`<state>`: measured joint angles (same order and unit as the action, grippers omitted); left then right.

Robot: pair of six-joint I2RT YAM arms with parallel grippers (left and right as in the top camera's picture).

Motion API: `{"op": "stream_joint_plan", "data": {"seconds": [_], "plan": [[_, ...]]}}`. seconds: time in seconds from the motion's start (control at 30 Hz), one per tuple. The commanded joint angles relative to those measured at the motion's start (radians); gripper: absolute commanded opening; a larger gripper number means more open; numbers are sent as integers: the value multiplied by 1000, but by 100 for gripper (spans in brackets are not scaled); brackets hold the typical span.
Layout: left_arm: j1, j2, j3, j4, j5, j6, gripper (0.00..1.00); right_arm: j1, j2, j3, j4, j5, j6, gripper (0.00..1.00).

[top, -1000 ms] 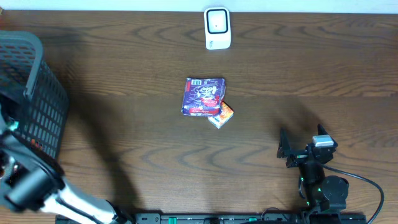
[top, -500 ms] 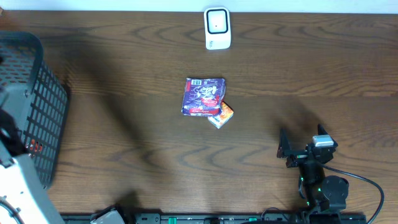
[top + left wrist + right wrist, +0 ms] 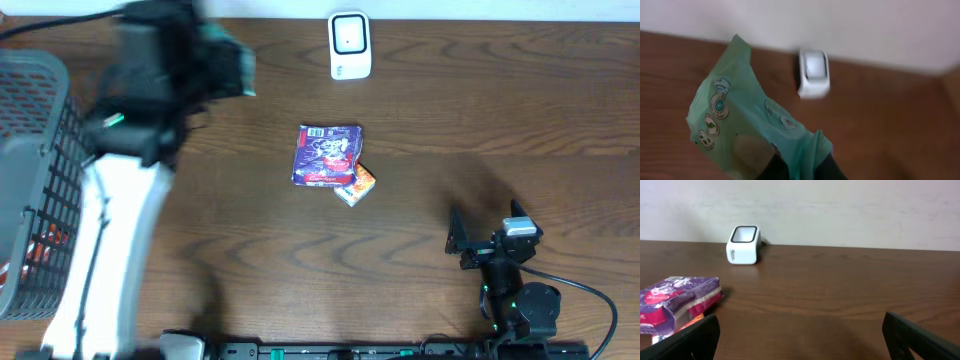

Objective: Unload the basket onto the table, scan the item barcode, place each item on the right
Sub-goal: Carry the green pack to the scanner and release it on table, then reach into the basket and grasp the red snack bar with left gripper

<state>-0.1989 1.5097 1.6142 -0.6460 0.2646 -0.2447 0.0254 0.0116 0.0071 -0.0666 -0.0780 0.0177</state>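
Green pouch (image 3: 755,135): now swung away from the basket (image 3: 40,150), above the desk near the scanner (image 3: 813,72), pinched tight in left fingers (image 3: 832,171). Puts scanning within reach. Right fingers (image 3: 687,340) spread wide, empty.

I count one scanner (image 3: 350,45), one basket (image 3: 60,170) at nine o'clock, and three packs: purple pack (image 3: 327,155), orange pack (image 3: 358,186), green pack (image 3: 755,120).

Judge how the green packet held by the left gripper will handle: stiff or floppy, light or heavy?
Probably floppy: the green packet creases and bends above the left gripper. Likely light, since a pinch at one edge holds it up.
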Motion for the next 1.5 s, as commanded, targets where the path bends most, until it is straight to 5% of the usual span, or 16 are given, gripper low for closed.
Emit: {"op": "stream_joint_plan", "data": {"seconds": [0.0,0.27,0.67,0.77,0.93,1.27,1.47], "plan": [[-101,122,3,18,12,69,8,-5,-6,-2,-4,1,11,99],[-308,392,3,156,12,198,7,-5,-6,-2,-4,1,11,99],[-470,514,1,215,-51,297,9,-5,-6,-2,-4,1,11,99],[-470,517,-10,199,-60,297,59,-4,-6,-2,-4,1,11,99],[-459,506,0,192,-79,297,82,-5,-6,-2,-4,1,11,99],[-322,273,57,192,-164,297,92,-4,-6,-2,-4,1,11,99],[-49,12,57,157,-272,272,92,-4,-6,-2,-4,1,11,99]]}}
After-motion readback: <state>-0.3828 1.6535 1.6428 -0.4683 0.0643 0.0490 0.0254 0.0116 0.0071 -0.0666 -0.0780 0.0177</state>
